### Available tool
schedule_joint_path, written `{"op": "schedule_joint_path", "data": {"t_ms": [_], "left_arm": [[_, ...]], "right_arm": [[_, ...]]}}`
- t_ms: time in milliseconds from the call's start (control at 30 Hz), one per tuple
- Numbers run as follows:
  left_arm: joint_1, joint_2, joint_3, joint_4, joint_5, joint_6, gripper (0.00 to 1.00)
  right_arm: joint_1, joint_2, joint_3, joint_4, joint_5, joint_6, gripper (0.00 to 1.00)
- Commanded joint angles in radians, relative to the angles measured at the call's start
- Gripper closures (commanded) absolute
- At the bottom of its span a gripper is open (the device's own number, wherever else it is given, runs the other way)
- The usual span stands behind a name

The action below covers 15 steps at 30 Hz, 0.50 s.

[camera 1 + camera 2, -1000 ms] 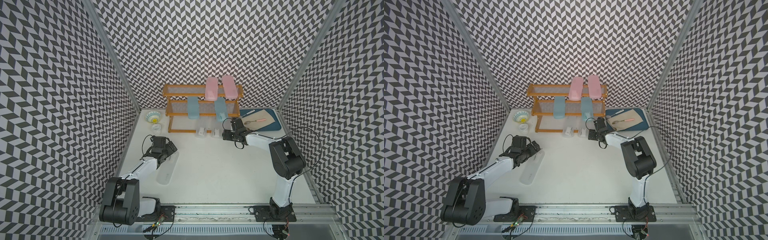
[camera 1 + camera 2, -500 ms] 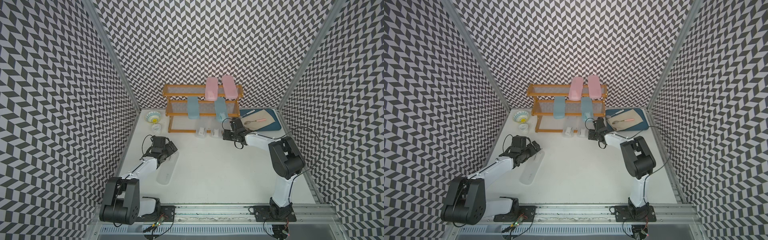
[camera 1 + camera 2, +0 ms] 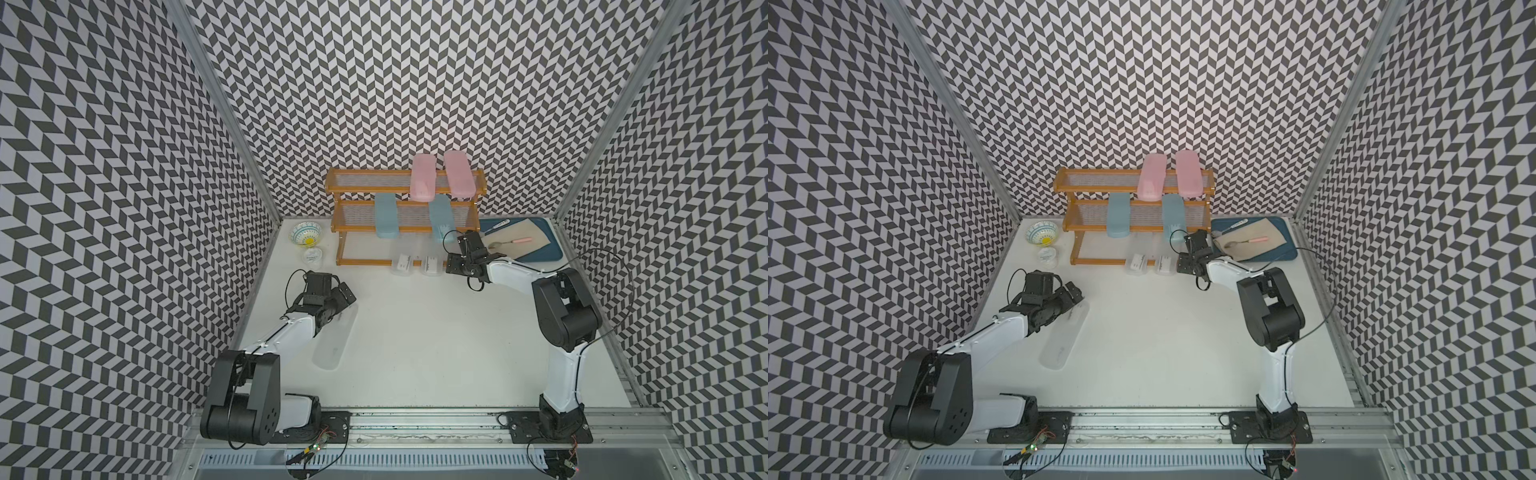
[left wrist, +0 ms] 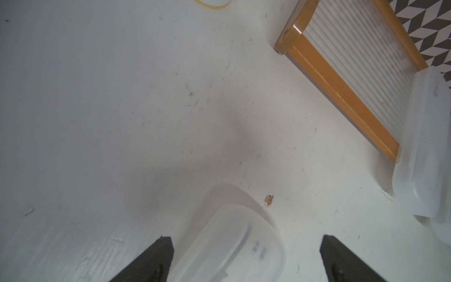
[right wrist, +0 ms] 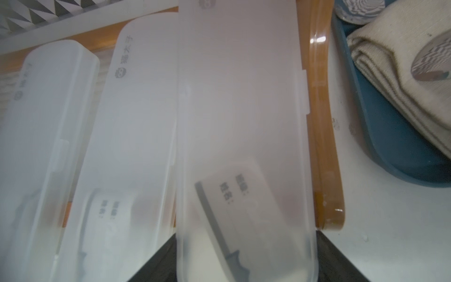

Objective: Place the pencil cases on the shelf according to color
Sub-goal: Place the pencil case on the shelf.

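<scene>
The left gripper (image 4: 245, 238), jaws fully spread, straddles the shelf-facing end of a frosted clear case (image 3: 334, 340) lying flat on the table (image 3: 415, 332) well in front of the left end of the shelf (image 3: 361, 262), its long axis running obliquely toward the shelf. The right gripper (image 5: 246, 233) brackets the labelled end of a second clear case (image 5: 239, 109) on the shelf's bottom tier at its right end, long axis front-to-back; whether the jaws pinch it cannot be told.
</scene>
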<state>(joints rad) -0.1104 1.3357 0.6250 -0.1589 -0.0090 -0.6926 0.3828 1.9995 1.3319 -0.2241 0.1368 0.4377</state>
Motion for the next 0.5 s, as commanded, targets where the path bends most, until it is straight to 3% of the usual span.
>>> {"op": "schedule_joint_path", "data": {"t_ms": [0, 133, 467], "left_arm": [[0.007, -0.004, 0.016, 0.001, 0.010, 0.012, 0.01], [0.005, -0.042, 0.013, -0.062, -0.062, -0.006, 0.01], [0.002, -0.190, -0.004, -0.184, -0.137, -0.044, 0.01]], "right_arm": [[-0.005, -0.001, 0.015, 0.025, -0.003, 0.024, 0.10], [-0.006, -0.057, -0.035, 0.059, -0.045, 0.035, 0.02], [-0.006, -0.311, -0.244, 0.105, -0.131, 0.041, 0.00]]}}
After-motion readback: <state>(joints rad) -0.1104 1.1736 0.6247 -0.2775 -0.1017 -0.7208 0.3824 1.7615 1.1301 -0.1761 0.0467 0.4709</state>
